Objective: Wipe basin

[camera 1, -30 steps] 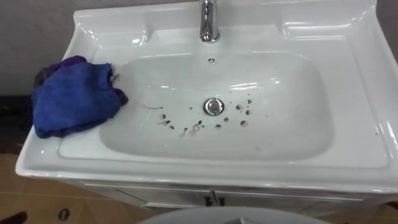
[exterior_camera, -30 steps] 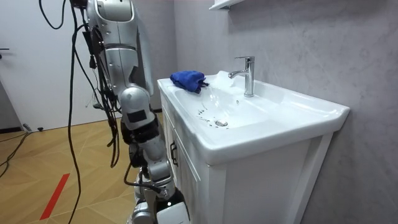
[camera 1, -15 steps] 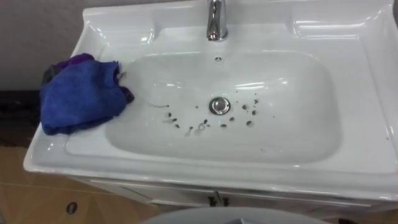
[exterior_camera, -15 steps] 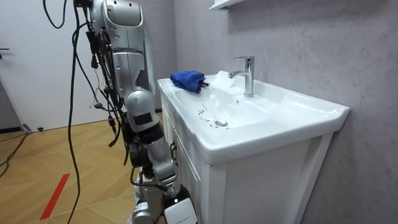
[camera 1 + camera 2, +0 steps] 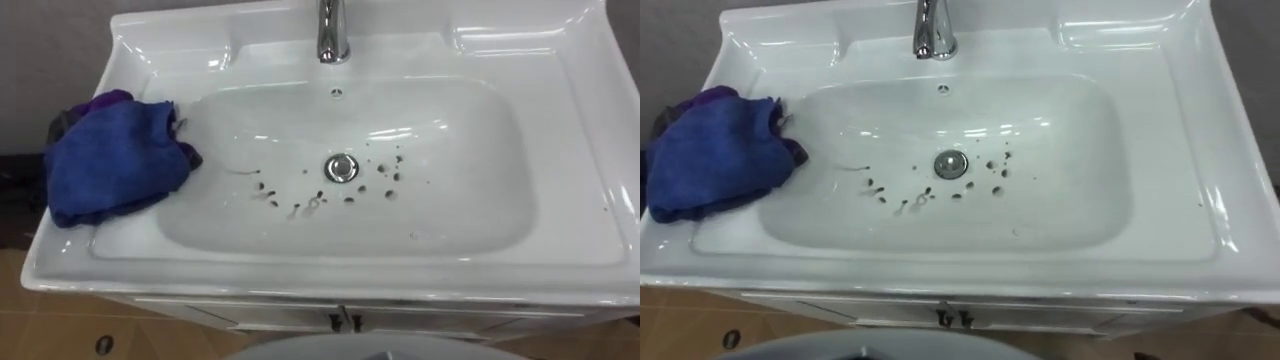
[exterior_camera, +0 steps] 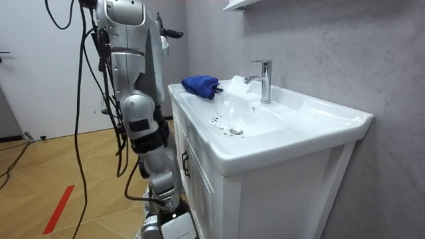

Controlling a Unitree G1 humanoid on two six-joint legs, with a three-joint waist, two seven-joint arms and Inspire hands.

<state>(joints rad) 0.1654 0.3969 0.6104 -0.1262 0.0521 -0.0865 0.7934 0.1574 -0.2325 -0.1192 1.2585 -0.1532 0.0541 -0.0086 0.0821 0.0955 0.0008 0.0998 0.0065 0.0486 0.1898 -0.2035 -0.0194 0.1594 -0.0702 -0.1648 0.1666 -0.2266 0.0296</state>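
A white basin (image 5: 560, 150) lies right below me, and I stand close against its front. Several dark specks (image 5: 268, 200) dot the bowl around the metal drain (image 5: 341, 167). A crumpled blue cloth (image 5: 108, 160) rests on the left rim and hangs slightly over the bowl's edge, with nothing touching it. In the room view the cloth (image 6: 200, 84) sits at the far end of the basin (image 6: 292, 129). My right arm hangs beside the cabinet, with its hand (image 6: 165, 224) low at the picture's bottom edge.
A chrome tap (image 5: 332, 30) stands at the middle of the back rim. The white cabinet (image 6: 265, 199) under the basin has small door handles (image 5: 340, 322). A grey wall rises behind the basin and wood floor (image 6: 60, 172) lies to my side.
The eye view has swung right and then back left, so the camera moved. In the room view my right arm swayed toward the basin and back, and my left hand rose into view behind it. The cloth and specks stay put.
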